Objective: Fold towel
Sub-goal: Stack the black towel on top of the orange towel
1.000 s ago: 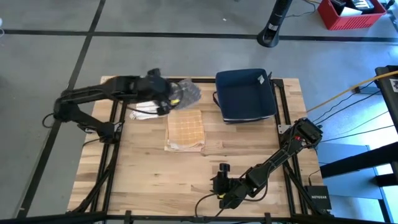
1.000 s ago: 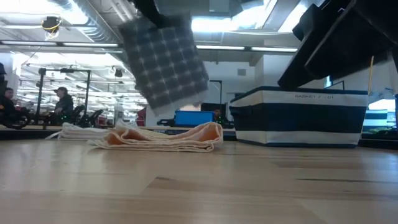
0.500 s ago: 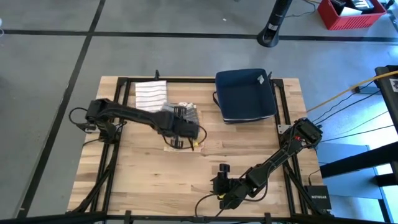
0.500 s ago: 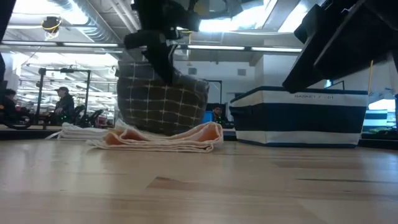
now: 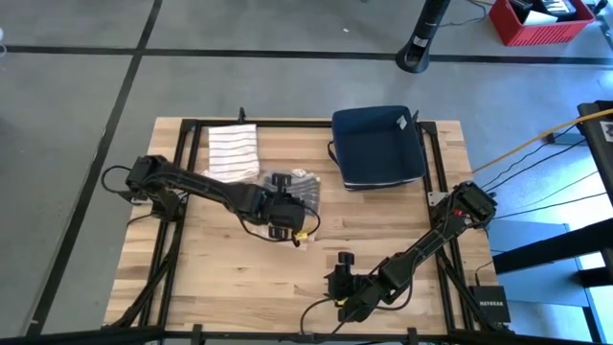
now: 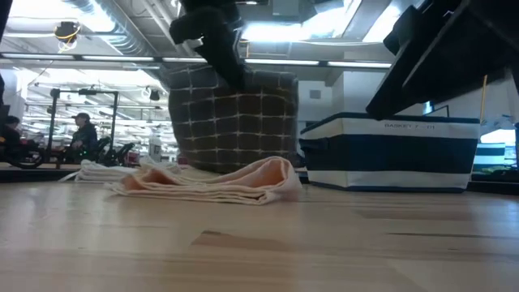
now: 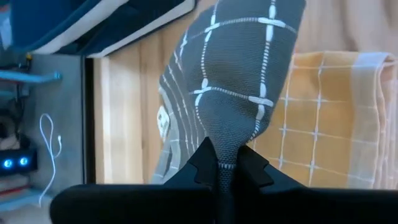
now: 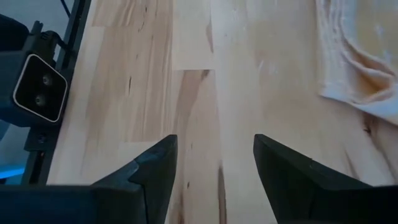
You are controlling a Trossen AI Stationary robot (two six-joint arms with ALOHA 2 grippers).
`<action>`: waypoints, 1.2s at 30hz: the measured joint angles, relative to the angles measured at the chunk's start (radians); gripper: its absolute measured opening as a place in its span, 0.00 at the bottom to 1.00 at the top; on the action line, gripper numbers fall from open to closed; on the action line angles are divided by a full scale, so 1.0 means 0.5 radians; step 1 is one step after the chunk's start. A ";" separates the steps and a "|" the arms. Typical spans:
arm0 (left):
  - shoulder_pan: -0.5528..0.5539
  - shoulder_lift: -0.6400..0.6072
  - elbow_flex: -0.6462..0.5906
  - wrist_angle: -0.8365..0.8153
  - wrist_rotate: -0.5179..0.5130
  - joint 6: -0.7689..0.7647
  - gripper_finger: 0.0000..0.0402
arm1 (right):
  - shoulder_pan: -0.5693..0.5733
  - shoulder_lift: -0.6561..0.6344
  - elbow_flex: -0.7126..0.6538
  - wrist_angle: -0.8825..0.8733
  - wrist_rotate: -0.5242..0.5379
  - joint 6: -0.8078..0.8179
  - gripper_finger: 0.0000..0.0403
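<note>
At the far left of the wooden table (image 5: pixel 220 278), near its back edge, a white towel with thin dark stripes (image 5: pixel 234 150) lies folded flat, close beside the left arm. In the low view it shows only as a pale low stack (image 6: pixel 101 171) behind the other cloth.

Next along, the left arm reaches in from the left side toward the table's middle. Its tool (image 5: pixel 283 217) is pinched tight on a bunched corner of a grey towel with a white grid (image 5: pixel 299 189); the left wrist view shows the two dark fingers (image 7: pixel 205 163) closed with the grey cloth (image 7: pixel 239 74) squeezed between them. From table height the grey towel (image 6: pixel 235 118) hangs down from that grip, its lower edge reaching the cloth beneath it.

Under it lies a folded orange towel with a pale check (image 7: pixel 326 118), flat on the table; in the low view it is a peach-coloured layered bundle (image 6: pixel 215 183), and a corner of it shows in the right wrist view (image 8: pixel 357 53).

Further right, at the back, stands a navy basket with a white band (image 5: pixel 377 147), (image 6: pixel 391 152), apart from the towels.

The right arm rests low at the front of the table, its tool (image 5: pixel 342 280) with fingers (image 8: pixel 283 168) partly open over bare wood, holding nothing.
</note>
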State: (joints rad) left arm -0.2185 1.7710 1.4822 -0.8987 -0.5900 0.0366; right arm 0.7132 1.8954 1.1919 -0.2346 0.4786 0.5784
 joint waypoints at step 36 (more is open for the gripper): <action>-0.400 0.018 -0.007 0.037 0.022 -0.053 0.04 | -0.591 0.000 -0.726 0.733 0.273 -0.013 0.54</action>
State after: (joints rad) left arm -0.4188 1.7802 1.4788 -0.8803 -0.5790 0.0101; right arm 0.4179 1.8954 0.8291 0.1318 0.6151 0.5716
